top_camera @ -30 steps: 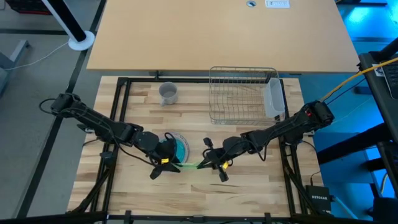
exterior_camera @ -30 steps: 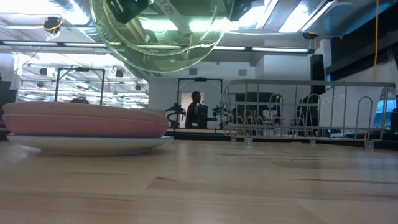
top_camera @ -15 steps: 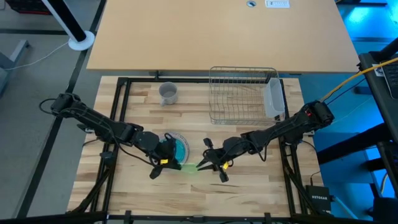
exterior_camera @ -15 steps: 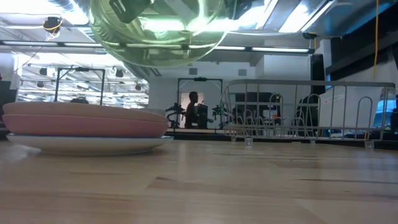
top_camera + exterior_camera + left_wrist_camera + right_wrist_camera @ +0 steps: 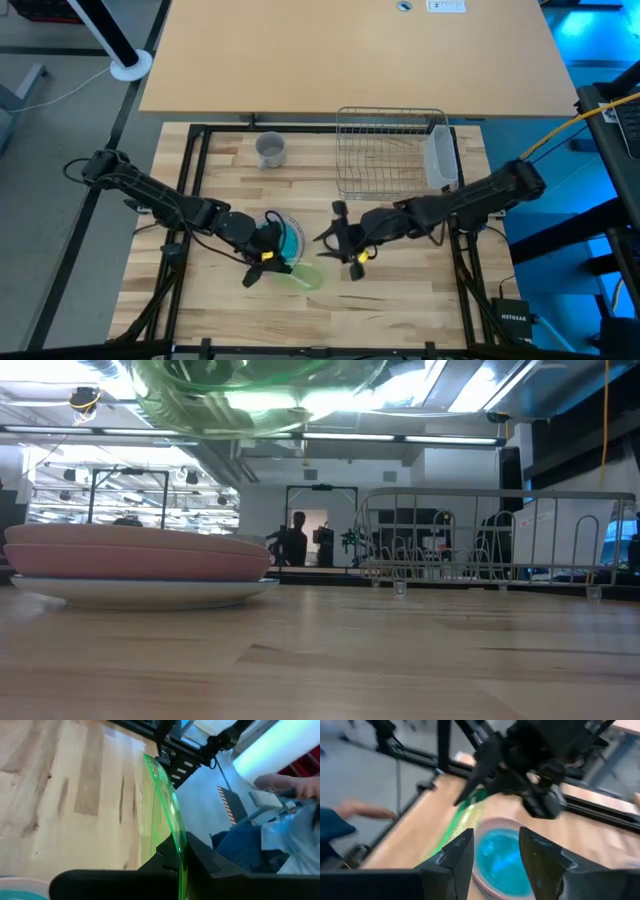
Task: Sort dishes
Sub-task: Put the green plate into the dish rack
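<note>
gripping the rim of the green plate (image 5: 303,277), the left gripper (image 5: 268,262) is sitting fully closed on it near the front middle of the table (image 5: 400,310). in the left wrist view the green plate (image 5: 167,815) is standing on edge between the two dark fingers (image 5: 205,865), its thin rim running up and away from them, with the wooden top beside it. in the low view the plate (image 5: 250,395) is hanging well above the table, filling the top of the picture.

the right gripper (image 5: 335,238) is standing open just beside the plate, toward the right, its fingers spread and holding nothing. its wrist view is showing its two fingers (image 5: 462,855) apart, the left gripper (image 5: 520,755) beyond them, and the green rim (image 5: 465,810) slanting below that gripper.

just behind the left gripper the other plates are lying stacked: two pink plates are resting on the white plate with a bluish pattern (image 5: 140,592) in the low view, and from above the stack is showing a bluish centre (image 5: 291,236).

farther back, the small grey cup (image 5: 271,150) is standing upright near the rear left of the table. the wire dish rack (image 5: 388,150) is sitting at the rear right, with the translucent plastic tub (image 5: 441,160) hanging on its right side.
</note>
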### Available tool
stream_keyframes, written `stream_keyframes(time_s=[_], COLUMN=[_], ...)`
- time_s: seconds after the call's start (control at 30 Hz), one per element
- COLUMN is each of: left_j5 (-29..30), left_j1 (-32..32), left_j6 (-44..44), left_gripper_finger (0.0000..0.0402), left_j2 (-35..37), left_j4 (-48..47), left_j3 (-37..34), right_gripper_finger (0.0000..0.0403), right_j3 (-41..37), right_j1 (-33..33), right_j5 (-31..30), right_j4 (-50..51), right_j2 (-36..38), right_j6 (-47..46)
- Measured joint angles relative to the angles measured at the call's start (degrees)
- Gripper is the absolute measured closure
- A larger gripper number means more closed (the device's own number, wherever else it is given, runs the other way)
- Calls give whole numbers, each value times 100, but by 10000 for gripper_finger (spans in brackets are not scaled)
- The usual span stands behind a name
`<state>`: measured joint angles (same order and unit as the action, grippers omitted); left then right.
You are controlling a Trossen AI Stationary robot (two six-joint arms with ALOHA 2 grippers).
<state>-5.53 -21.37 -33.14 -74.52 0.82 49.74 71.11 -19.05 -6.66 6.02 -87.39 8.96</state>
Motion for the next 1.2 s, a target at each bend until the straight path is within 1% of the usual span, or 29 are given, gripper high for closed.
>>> stream_keyframes(time_s=[0.1,0.17,0.27,0.33,0.43,0.5,0.67,0.77,0.87,1.0,1.07,1.2], left_j5=[425,758,1304,1558,1722,1839,1938,1940,1939,1934,1951,1993], left_j1=[3,72,290,511,952,1280,2143,2546,2840,3167,3298,3459], left_j6=[0,6,-52,-105,-116,-202,-787,-1244,-1566,-1909,-2044,-2046], left_gripper_finger=[400,401,401,401,401,401,401,402,401,401,401,401], left_j2=[0,0,0,0,0,0,-188,-505,-930,-1502,-1759,-2246], left_j4=[122,366,949,1409,1903,2069,2418,2844,3292,3925,3923,3868], left_j3=[-2,-2,-2,-2,-2,-2,-2,-2,-2,45,203,652], right_gripper_finger=[240,240,240,240,240,239,239,239,239,239,239,239], right_j3=[782,1305,2105,2642,3477,4010,5061,5389,5418,5415,5414,5414], right_j1=[0,-1,-2,-2,-4,-4,-4,-4,-4,-2,-2,-2], right_j5=[-410,-679,-1123,-1459,-2040,-2410,-3240,-3809,-4236,-4265,-4229,-4225], right_j4=[1352,2228,3564,4370,5466,6025,6940,7262,7461,7848,8038,8416], right_j2=[62,72,72,72,72,72,174,377,700,1165,1408,1782], right_j6=[54,56,56,56,49,46,43,40,-12,-540,-880,-1625])
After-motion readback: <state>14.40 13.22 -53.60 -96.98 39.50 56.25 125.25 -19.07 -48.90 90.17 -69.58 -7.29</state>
